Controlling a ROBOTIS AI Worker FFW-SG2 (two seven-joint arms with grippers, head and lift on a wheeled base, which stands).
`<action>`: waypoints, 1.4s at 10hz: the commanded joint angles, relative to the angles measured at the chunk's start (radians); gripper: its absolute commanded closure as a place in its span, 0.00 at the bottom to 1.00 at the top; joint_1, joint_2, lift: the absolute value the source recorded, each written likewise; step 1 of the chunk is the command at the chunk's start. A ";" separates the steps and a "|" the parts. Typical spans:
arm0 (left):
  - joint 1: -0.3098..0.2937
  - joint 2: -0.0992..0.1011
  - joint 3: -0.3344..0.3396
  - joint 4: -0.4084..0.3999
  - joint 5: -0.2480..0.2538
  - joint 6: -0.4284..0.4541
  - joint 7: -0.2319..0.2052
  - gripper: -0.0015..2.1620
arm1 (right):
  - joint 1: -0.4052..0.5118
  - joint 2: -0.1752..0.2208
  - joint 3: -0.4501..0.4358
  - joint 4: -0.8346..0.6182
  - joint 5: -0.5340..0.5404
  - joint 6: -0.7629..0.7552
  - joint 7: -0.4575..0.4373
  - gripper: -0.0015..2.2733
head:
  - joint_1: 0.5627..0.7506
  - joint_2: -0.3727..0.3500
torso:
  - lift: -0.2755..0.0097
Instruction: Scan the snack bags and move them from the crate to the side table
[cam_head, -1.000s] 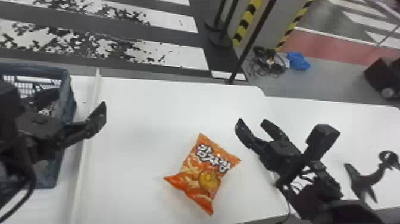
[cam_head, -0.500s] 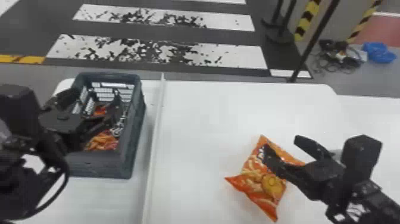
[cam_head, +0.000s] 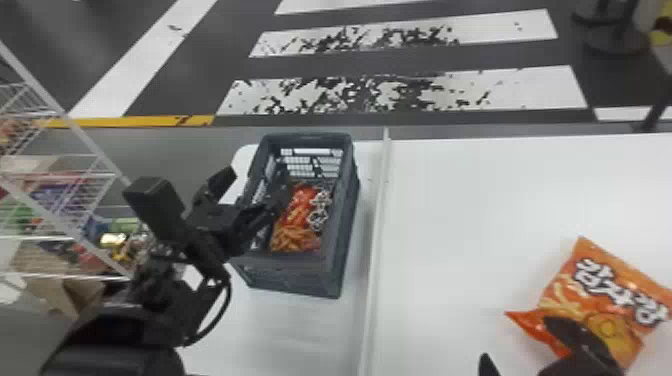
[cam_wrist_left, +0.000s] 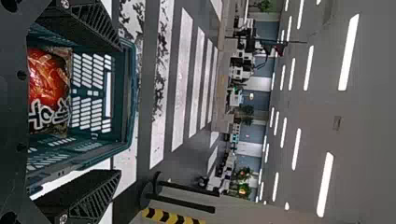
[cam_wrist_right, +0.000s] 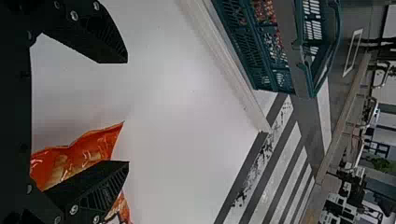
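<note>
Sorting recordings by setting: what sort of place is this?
Probably an indoor demo or test hall: wire shelving stocked with packaged goods, ceiling strip lights, and crosswalk-like stripes on the floor.

Left claw (cam_head: 259, 186) and right claw (cam_head: 516, 341), both with fingers apart

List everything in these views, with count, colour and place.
Crate: one, dark grey-blue, on the white table
Bagged snacks in crate: at least one, orange-red
Loose snack bag: one, orange, right of the strip
Strip: one, white, right of the crate
Wire rack: one, white, far left
Packages: several, mixed colours, on the rack
Floor stripes: several, white, beyond the table
Ceiling lights: several, white, overhead
Left gripper: one, black, at the crate
Right gripper: one, black, by the loose bag
</note>
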 joint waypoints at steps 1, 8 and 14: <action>0.001 0.004 0.019 0.005 0.027 0.000 -0.013 0.03 | -0.024 -0.007 0.100 0.045 0.108 -0.002 -0.067 0.07 | 0.70 0.90 | 0.66; 0.026 0.001 0.022 -0.032 0.093 0.000 -0.086 0.03 | -0.323 -0.044 0.272 0.412 0.209 0.094 -0.256 0.07 | 0.70 0.87 | 0.66; 0.031 0.001 -0.025 -0.043 0.061 0.000 -0.095 0.03 | -0.392 -0.075 0.270 0.446 0.195 0.124 -0.320 0.07 | 0.70 0.73 | 0.66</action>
